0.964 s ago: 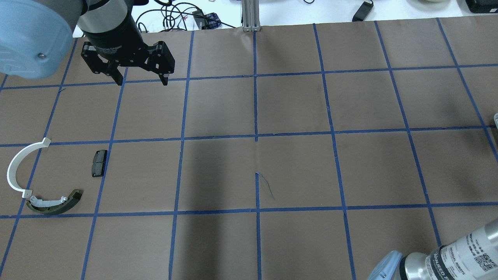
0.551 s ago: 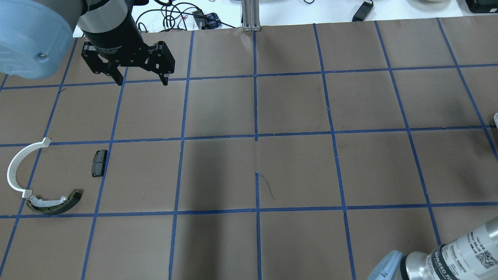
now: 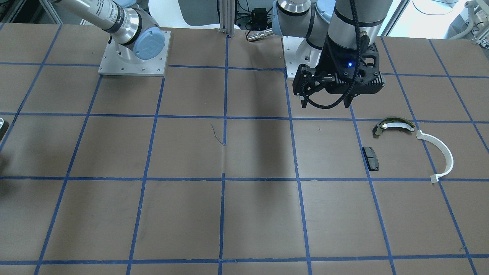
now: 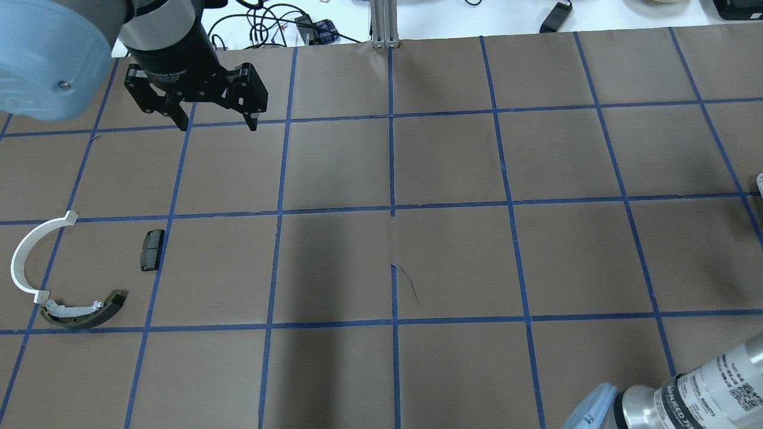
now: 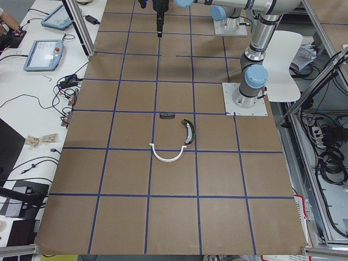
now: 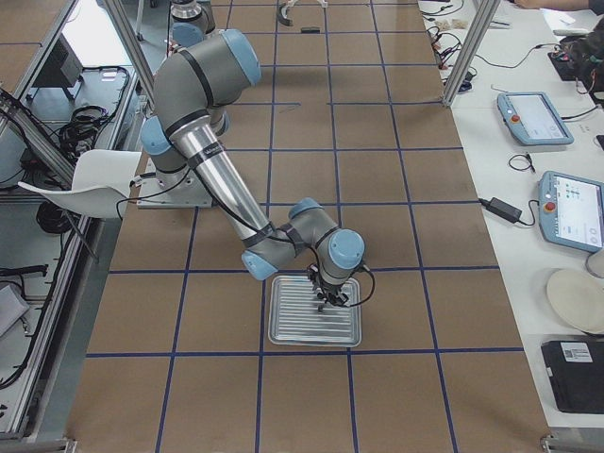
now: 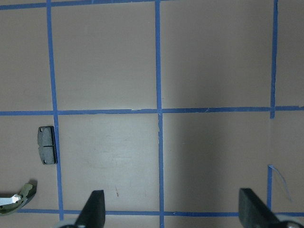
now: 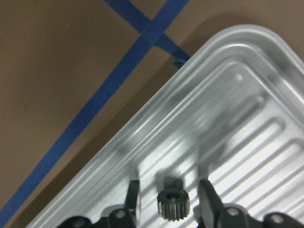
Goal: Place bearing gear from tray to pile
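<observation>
The small dark bearing gear [image 8: 173,205] lies on the ribbed metal tray [image 8: 247,95], near its middle. My right gripper [image 8: 169,187] is open and straddles the gear, one finger on each side with small gaps; the exterior right view shows it low over the tray [image 6: 293,330]. The pile lies far off on the left side: an olive-and-white brake shoe [image 4: 83,313], a thin white half-ring arc [image 4: 24,256] and a small black pad [image 4: 152,249]. My left gripper [image 4: 217,125] is open and empty, hovering beyond the pile.
The table is brown paper with a blue tape grid. An aluminium post [image 4: 384,24] stands at the far edge. The right arm's base plate [image 3: 133,53] sits at the robot's side. Tablets and cables lie on a side bench [image 6: 557,170].
The right arm's forearm has shifted slightly upward at the bottom right of the overhead view. The left arm and the pile have not moved.
</observation>
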Controlling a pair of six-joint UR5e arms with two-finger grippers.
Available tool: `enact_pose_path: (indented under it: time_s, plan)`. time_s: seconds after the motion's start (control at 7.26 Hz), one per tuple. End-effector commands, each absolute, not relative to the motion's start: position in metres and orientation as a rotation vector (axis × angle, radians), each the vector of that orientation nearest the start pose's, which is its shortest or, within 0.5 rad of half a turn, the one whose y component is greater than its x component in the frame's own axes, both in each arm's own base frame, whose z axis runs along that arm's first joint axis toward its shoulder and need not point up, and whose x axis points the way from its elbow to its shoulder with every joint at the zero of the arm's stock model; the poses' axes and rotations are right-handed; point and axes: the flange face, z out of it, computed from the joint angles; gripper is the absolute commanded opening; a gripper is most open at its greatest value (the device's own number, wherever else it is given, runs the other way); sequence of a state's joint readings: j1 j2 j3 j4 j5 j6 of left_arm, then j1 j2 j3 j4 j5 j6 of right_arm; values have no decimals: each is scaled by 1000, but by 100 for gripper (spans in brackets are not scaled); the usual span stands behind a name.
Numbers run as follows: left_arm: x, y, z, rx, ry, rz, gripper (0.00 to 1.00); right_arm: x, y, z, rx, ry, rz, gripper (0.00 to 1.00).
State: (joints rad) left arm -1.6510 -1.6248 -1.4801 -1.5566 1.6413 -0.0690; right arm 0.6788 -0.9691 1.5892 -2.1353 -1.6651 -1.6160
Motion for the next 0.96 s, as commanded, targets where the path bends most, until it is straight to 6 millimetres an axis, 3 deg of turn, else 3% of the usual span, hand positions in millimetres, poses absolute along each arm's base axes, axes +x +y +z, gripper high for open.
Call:
enact_pose_path:
  time_s: [0.0, 0.14, 0.41, 0.55, 0.69, 0.83]
  plan:
    - [-167, -508, 507, 14, 3074, -88, 100, -432, -506, 181, -1101, 2916, 184, 12]
    - [-167, -508, 507, 14, 3074, -86, 100, -433, -504, 181, -1105, 2921, 237, 0]
    - [-168, -508, 506, 16, 3075, -83, 100, -438, -501, 191, -1099, 2935, 299, 0]
    - [-169, -507, 507, 16, 3075, -86, 100, -431, -502, 219, -1083, 2983, 275, 0]
    - [-168, -507, 508, 14, 3075, -88, 100, -414, -500, 251, -908, 3034, 244, 0]
    - [-168, -507, 508, 14, 3077, -88, 100, -378, -513, 271, -734, 3025, 156, 0]
